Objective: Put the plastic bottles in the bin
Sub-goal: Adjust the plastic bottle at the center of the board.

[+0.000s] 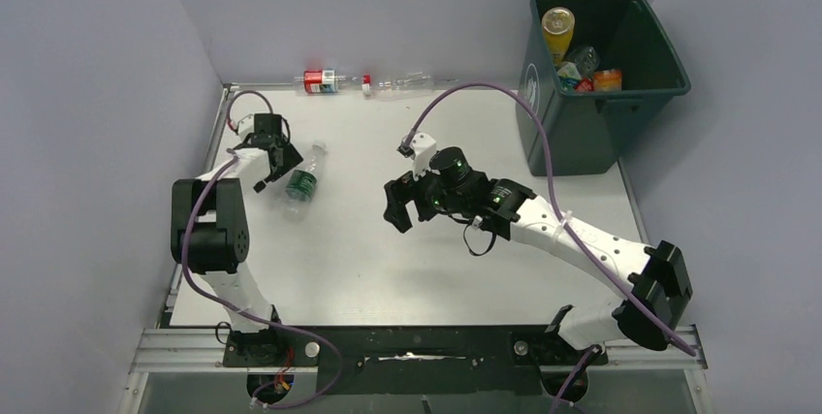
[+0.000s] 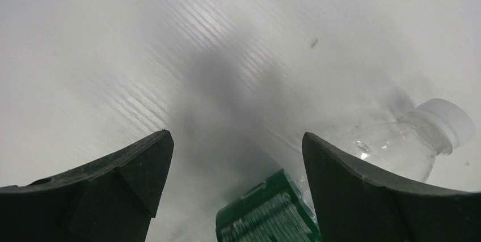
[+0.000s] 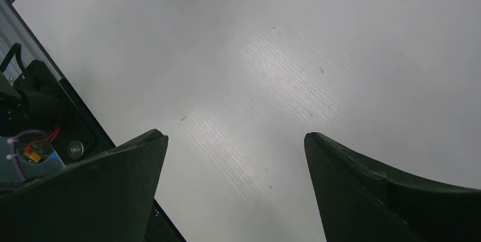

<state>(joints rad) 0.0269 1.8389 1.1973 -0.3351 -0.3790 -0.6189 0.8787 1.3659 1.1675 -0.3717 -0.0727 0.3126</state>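
The left hand (image 1: pixel 274 154) is hanging low over the surface (image 1: pixel 388 278), jaws spread wide and gripping nothing. The green bottle (image 1: pixel 302 179) is lying on its side right at the fingertips. From the wrist camera, its labelled body is sitting between the fingers, toward the right one. Its neck and white cap (image 2: pixel 448 120) are running out ahead and to the right, behind that right finger. So the long axis is lying skewed to the hand, neither square across the jaws nor straight along them. I'd say the wrist needs turning, or a shift to the right, before closing.

The right hand (image 1: pixel 402 208) is well off to the right of that bottle, also spread and empty, with only bare surface under it. The left arm is plainly the nearer one.

Two more bottles (image 1: pixel 373 84) are lying end to end against the far wall (image 1: pixel 388 7), beyond both hands. The bin (image 1: pixel 572 133) is standing far off to the right, past the right hand, with several bottles already inside. There is open room between, though the right arm is sitting across the way.
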